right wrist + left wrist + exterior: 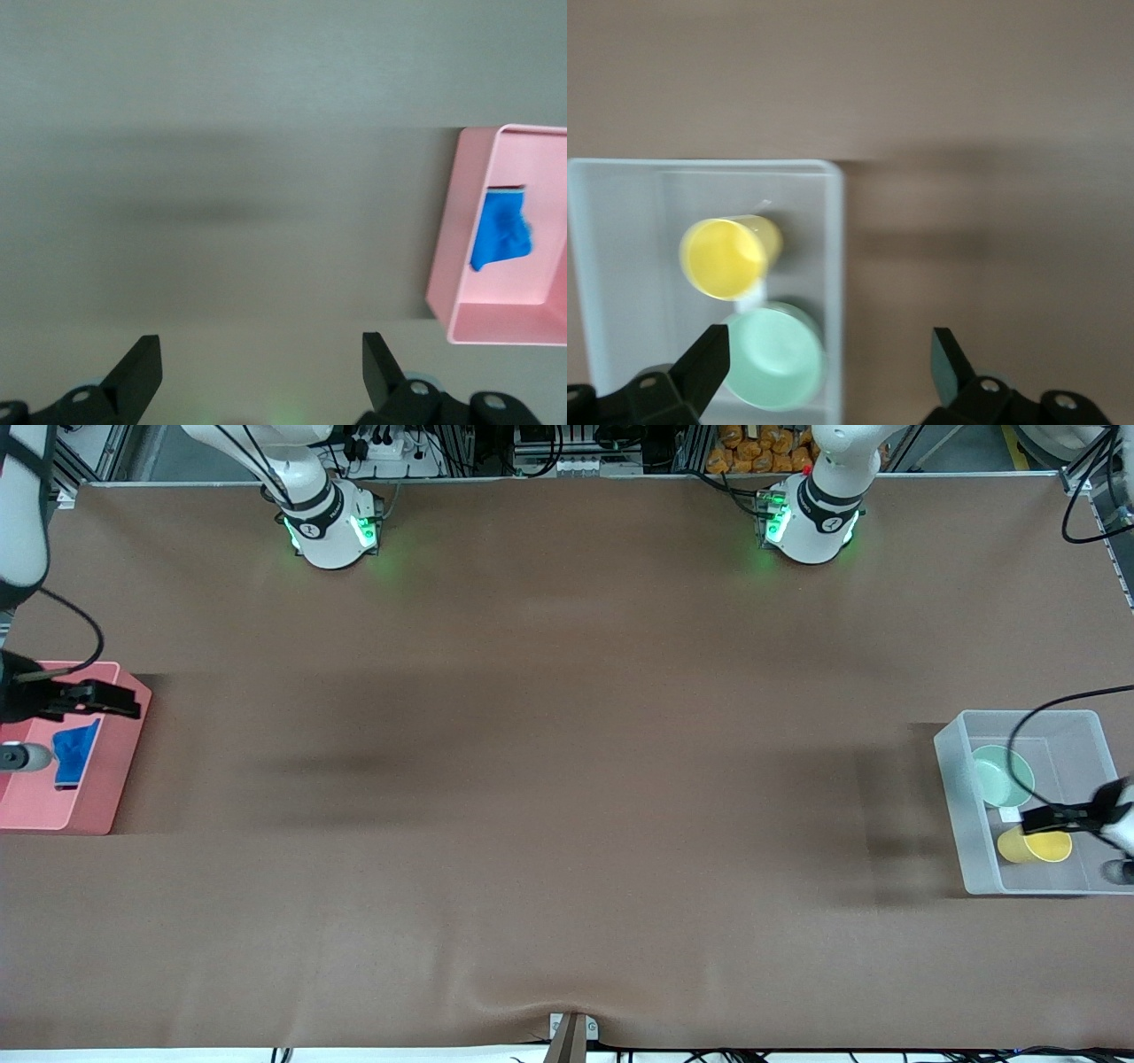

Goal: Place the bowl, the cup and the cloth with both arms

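A clear plastic bin (952,797) stands at the left arm's end of the table. In it are the mint green bowl (1001,775) and, nearer the front camera, the yellow cup (1035,847) standing upright. My left gripper (1054,817) hovers over the bin, open and holding nothing. The left wrist view shows the cup (726,257), the bowl (775,354) and the open left gripper (830,354). The blue cloth (75,751) lies in a pink tray (120,766) at the right arm's end. My right gripper (93,698) is open over that tray, with nothing in it.
The brown table surface (567,779) stretches between the two containers. In the right wrist view, the pink tray (461,266) with the cloth (500,232) lies off to one side of the open right gripper (261,363). Black cables hang from both wrists.
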Robot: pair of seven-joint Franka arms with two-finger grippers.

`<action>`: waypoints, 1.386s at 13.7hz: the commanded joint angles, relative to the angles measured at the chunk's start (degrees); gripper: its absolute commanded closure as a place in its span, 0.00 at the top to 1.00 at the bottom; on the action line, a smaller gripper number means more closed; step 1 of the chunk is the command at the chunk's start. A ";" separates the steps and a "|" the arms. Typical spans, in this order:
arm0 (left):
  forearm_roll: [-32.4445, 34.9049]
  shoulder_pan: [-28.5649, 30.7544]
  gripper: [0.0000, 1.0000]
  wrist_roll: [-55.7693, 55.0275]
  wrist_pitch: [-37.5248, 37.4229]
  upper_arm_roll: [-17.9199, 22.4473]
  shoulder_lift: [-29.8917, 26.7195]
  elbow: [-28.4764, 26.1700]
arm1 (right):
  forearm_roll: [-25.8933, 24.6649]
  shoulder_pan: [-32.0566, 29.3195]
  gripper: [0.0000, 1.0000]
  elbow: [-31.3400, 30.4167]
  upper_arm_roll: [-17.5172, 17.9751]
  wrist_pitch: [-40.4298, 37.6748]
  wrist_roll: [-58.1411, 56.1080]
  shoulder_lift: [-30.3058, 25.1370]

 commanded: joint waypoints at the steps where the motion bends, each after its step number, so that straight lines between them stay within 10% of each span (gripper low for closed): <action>1: -2.46 -4.97 1.00 -2.63 -1.36 1.74 -2.93 -1.64 | 5.26 0.48 1.00 -8.67 -0.68 1.62 5.24 -8.64; 8: -15.04 -29.83 1.00 -3.33 -1.36 30.01 -7.76 -1.55 | 5.62 -4.25 1.00 -15.20 2.83 3.56 14.73 -17.89; 19: -18.82 -30.82 1.00 3.79 -20.69 30.40 -27.78 -6.01 | 1.93 -7.34 1.00 -12.30 4.33 0.39 10.53 -17.80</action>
